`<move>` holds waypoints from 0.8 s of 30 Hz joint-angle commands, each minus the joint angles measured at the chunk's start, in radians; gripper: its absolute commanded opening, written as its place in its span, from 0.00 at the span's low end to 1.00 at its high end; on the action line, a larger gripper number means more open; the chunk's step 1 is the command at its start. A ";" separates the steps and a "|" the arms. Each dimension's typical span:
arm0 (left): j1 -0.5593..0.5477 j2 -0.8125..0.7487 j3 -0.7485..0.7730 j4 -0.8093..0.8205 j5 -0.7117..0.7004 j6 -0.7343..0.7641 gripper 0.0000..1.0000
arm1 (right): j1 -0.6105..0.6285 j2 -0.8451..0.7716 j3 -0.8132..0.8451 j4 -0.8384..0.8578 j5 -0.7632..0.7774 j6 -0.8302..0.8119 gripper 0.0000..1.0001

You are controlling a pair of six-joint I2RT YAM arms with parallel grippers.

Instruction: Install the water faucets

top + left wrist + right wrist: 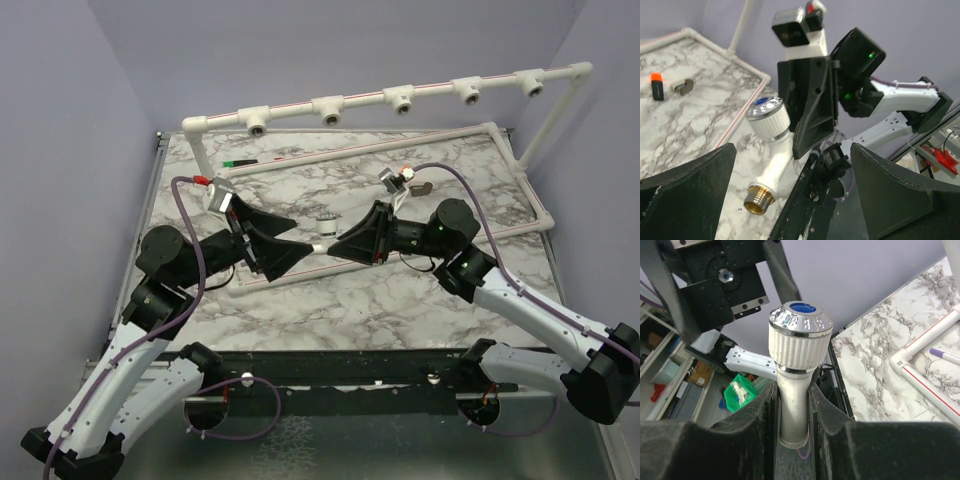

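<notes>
The water faucet [321, 232] is a white-bodied tap with a ribbed knob, a chrome cap with a blue dot, and a brass threaded end [759, 200]. My right gripper [338, 243] is shut on its pale stem [792, 410] and holds it above the marble table, knob [800, 332] sticking out past the fingers. My left gripper [300, 236] is open and faces the faucet. In the left wrist view the faucet [771, 145] lies between its spread fingers [685, 200] without touching them.
A white pipe frame with several tee sockets [400, 100] runs along the back, and its lower pipes [925, 350] lie on the table [400, 300]. A black stick with an orange tip [657, 86], a small grey piece [682, 86] and a green-tipped marker [238, 160] lie on the marble.
</notes>
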 commanded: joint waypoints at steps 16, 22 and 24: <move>0.004 0.058 -0.022 -0.195 0.207 -0.101 0.96 | -0.006 0.002 0.055 -0.040 -0.087 -0.063 0.00; 0.003 0.036 -0.095 -0.107 0.228 -0.189 0.86 | -0.006 0.009 0.022 0.019 -0.100 -0.013 0.00; 0.004 0.027 -0.117 -0.065 0.224 -0.216 0.82 | -0.005 0.007 0.009 0.031 -0.104 -0.002 0.00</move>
